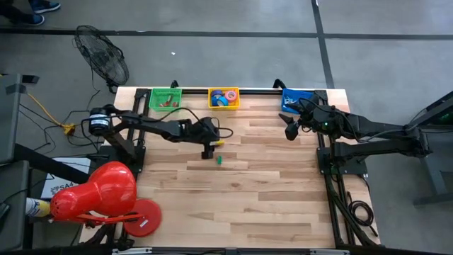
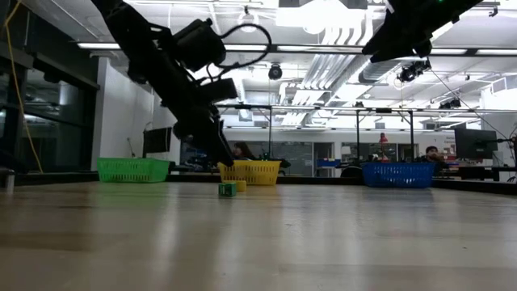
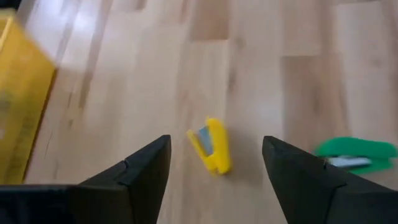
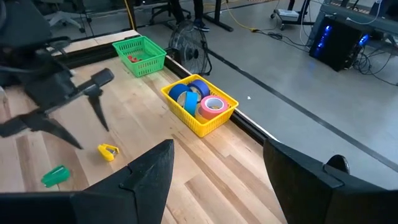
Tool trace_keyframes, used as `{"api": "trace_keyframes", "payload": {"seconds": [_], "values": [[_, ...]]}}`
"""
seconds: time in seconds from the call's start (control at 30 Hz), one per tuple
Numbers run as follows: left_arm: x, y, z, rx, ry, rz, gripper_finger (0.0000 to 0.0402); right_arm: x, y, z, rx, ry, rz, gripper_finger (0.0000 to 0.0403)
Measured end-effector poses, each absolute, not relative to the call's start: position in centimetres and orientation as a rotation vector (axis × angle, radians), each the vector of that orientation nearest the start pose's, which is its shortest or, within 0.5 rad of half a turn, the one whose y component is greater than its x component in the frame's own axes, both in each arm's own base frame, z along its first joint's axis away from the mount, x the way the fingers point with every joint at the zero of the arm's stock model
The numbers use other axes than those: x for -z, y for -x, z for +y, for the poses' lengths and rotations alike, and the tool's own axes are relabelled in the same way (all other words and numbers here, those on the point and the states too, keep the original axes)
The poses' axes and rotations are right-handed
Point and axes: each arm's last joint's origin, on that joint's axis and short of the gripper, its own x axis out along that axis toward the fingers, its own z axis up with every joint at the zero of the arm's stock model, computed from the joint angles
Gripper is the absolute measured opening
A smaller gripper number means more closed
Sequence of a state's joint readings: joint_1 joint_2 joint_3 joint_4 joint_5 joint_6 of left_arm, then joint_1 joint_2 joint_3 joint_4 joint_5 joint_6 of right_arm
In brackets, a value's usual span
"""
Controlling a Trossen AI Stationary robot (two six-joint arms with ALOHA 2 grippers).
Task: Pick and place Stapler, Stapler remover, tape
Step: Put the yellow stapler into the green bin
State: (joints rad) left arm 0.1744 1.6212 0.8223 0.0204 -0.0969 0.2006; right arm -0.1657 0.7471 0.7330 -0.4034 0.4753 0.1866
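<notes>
A small yellow stapler-like piece (image 3: 210, 146) with a metal inside lies on the wooden table near its middle. A small green one (image 3: 357, 154) lies close beside it. Whether each is the stapler or the stapler remover, I cannot tell. My left gripper (image 3: 216, 139) hangs open just above the yellow piece, slanting down, one finger on either side and touching nothing. Rolls of tape (image 4: 199, 99), blue and pink, sit in the yellow basket (image 1: 212, 103) at the far edge. My right gripper (image 1: 290, 131) waits open and raised, near the blue basket (image 1: 297, 99).
A green basket (image 1: 166, 98) holding small pieces stands at the far left of the table, in a row with the yellow and blue baskets. A red object (image 1: 92, 191) sits off the near left corner, and a fan (image 1: 102, 60) stands beyond the far left corner. Bare wood spreads across the near half.
</notes>
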Motion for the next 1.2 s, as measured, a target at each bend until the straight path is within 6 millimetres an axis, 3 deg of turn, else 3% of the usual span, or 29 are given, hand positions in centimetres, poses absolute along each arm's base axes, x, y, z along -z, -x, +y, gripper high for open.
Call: {"api": "trace_keyframes", "payload": {"seconds": [0.23,0.63,1.2], "values": [[-16.5,-31.0,6.1,-0.297,-0.123,0.801,0.0250,-30.1,-15.3,-3.9,0.666,-0.152,0.350,0.0240],[-13.9,-31.8,6.1,-0.279,-0.039,0.840,0.0250,-30.1,-15.3,-3.9,0.672,-0.149,0.352,0.0240],[-12.9,-32.4,6.2,-0.291,-0.002,0.819,0.0242,-30.0,-15.2,-3.9,0.694,-0.143,0.364,0.0240]]}}
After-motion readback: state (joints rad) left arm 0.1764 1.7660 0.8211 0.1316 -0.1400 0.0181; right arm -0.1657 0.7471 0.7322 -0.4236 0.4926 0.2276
